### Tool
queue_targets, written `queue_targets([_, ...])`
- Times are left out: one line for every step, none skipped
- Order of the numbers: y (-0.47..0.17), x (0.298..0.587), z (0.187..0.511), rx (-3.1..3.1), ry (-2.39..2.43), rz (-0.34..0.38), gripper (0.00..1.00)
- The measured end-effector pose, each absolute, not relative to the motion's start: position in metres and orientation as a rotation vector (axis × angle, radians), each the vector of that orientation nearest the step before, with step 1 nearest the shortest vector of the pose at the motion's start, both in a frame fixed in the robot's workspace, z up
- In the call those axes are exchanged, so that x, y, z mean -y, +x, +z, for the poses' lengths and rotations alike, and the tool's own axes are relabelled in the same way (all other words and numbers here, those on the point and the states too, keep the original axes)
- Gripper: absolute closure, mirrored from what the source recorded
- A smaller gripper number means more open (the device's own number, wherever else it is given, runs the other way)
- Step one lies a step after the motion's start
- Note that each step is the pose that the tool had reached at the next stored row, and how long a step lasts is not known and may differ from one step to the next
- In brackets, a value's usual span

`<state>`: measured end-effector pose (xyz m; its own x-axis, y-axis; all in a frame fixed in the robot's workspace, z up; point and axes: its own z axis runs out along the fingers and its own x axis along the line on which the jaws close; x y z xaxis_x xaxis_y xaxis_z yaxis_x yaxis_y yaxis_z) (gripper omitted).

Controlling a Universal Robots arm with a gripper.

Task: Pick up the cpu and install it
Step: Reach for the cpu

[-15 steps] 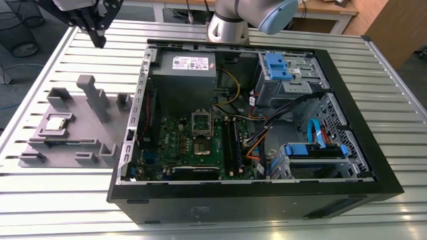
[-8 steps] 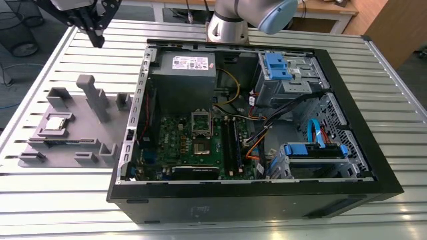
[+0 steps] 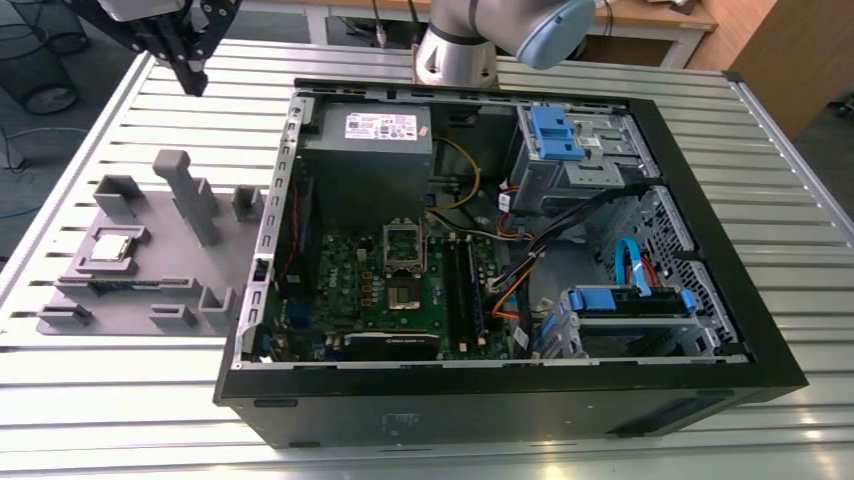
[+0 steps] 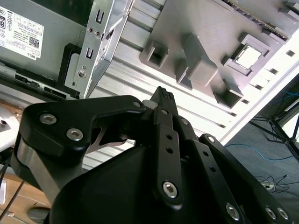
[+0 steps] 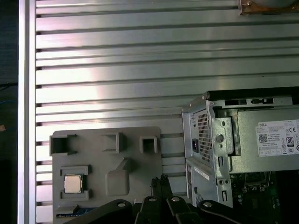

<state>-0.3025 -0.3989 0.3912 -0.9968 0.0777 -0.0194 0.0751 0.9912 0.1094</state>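
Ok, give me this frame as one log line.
phase: before pick | gripper: shut, empty, apart from cpu | cpu: lying in grey fixture, untouched | computer case: open, beside fixture

Arm point(image 3: 487, 40) partly beyond frame edge

Workshop with a ribbed metal worktop point(image 3: 107, 400).
Wooden desk point(image 3: 661, 15) behind it; wire bin point(image 3: 27, 50) on the dark floor point(image 3: 34, 130).

You see the silver square cpu point(image 3: 112, 246) in the grey plastic fixture point(image 3: 187, 200), at the exterior view's left of the black computer case point(image 3: 507, 410).
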Motion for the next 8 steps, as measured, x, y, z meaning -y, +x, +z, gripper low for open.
queue_targets([-0.3028, 0.3989, 0.3912, -3.111, 0.119, 0.169, 0.9])
queue_targets([-0.303, 0.3989, 0.3912, -3.111, 0.119, 0.17, 0.9])
queue_targets([-0.3033, 0.3989, 0.3912, -3.111, 0.119, 0.17, 0.9])
queue_targets([-0.3035, 0.3989, 0.3912, -3.111, 0.119, 0.17, 0.9])
queue_targets([-0.3037, 0.3989, 0.3912, -3.111, 0.119, 0.17, 0.9])
queue_targets([-0.3039, 0.3989, 0.3912, -3.111, 0.119, 0.17, 0.9])
queue_targets([-0.3042, 0.3989, 0.3912, -3.111, 0.119, 0.17, 0.9])
queue_targets([-0.3044, 0.3989, 0.3912, -3.111, 0.119, 0.169, 0.9])
